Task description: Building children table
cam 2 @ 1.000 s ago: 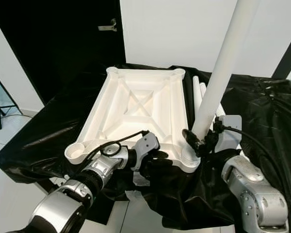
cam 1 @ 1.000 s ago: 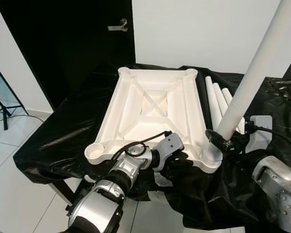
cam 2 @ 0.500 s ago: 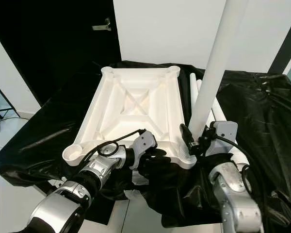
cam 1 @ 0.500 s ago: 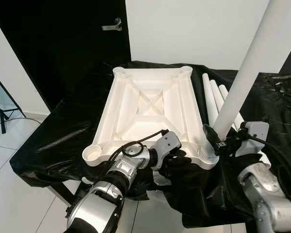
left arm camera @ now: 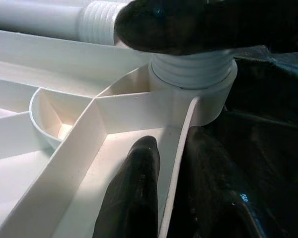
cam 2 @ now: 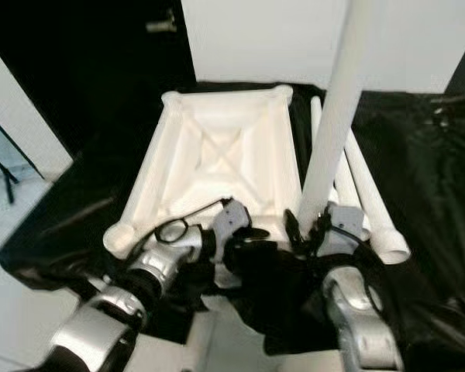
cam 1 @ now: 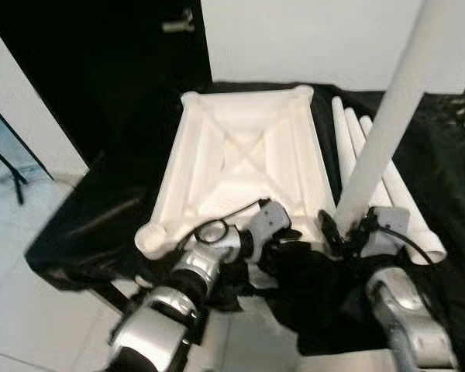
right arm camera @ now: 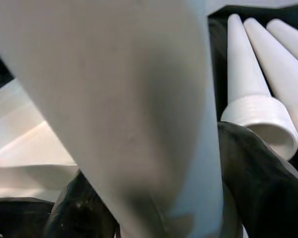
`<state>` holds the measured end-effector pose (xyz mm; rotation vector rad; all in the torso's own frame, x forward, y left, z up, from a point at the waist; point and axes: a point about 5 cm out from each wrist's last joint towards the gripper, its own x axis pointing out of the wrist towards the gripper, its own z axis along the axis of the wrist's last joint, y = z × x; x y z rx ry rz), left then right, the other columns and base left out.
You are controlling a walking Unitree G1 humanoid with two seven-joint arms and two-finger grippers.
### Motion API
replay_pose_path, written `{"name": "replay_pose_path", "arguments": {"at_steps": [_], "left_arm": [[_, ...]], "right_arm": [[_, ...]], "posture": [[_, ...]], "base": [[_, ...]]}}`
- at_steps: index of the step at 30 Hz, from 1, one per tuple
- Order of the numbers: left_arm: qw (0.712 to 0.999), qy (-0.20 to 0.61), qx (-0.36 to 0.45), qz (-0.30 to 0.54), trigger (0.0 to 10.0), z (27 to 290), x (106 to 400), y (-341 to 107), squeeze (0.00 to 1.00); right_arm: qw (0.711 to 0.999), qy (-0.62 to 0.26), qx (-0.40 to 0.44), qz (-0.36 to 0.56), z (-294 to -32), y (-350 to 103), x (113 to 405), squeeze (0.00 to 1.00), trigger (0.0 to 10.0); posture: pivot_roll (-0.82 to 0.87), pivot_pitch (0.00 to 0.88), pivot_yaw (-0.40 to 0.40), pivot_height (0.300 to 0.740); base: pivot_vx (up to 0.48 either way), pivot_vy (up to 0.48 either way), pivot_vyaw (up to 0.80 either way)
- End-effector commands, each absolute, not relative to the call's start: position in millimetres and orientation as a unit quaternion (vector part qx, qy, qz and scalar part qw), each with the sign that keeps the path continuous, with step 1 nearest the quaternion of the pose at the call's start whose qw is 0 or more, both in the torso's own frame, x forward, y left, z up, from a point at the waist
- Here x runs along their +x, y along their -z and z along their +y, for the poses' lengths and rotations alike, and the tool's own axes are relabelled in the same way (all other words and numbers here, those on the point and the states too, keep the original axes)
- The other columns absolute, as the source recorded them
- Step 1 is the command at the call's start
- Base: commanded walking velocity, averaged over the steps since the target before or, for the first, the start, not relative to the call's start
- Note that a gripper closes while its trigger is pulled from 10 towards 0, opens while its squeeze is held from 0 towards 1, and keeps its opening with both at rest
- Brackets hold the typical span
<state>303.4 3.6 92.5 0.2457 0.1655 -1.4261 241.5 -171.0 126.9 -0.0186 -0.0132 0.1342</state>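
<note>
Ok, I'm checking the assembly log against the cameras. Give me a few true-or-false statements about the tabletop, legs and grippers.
1. The white tabletop lies underside up on the black cloth. True.
2. The right gripper clasps the upright leg near its base. True.
3. All four legs are already fitted. False: only one stands in a corner socket; the spare legs lie beside the tabletop.
4. The left gripper holds a spare leg. False: its fingers straddle the tabletop's rim.

A black-draped table (cam 1: 101, 209) carries an upturned white tabletop (cam 1: 244, 167), with three loose white legs (cam 1: 356, 147) lying at its 3 o'clock.
</note>
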Motion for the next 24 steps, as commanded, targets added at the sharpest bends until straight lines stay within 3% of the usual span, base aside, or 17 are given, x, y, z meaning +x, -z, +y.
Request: {"name": "replay_pose_path", "arguments": {"at_steps": [1,14,15,21,24], "left_arm": [[0.683,0.713,0.089,0.13,10.0,5.6,284.3,-71.2,0.0],[0.679,0.717,0.087,0.129,10.0,0.4,282.2,-71.4,0.0],[0.679,0.718,0.087,0.128,10.0,-0.6,282.8,-72.5,0.0],[0.678,0.719,0.088,0.125,10.0,-1.9,283.7,-74.3,0.0],[0.676,0.721,0.09,0.124,10.0,-1.7,283.9,-75.0,0.0]], "right_arm": [[0.995,-0.094,-0.034,0.014,-168.2,-115.8,237.9,0.0,10.0],[0.974,-0.158,-0.16,-0.038,-189.8,-132.8,243.1,0.0,10.0],[0.975,-0.162,-0.15,-0.028,-194.0,-131.9,242.4,0.0,0.0],[0.978,-0.17,-0.118,-0.003,-199.2,-124.7,238.0,0.0,0.0],[0.985,-0.16,-0.063,0.03,-197.8,-111.7,231.0,0.0,0.0]], "posture": [[0.11,0.0,0.046,0.74],[0.07,0.0,0.049,0.74],[0.07,0.0,0.05,0.74],[0.07,0.0,0.056,0.74],[0.07,0.0,0.061,0.74]], "base": [[0.0,0.0,0.0],[0.0,0.0,0.0],[0.0,0.0,0.0],[0.0,0.0,0.0],[0.0,0.0,0.0]]}}
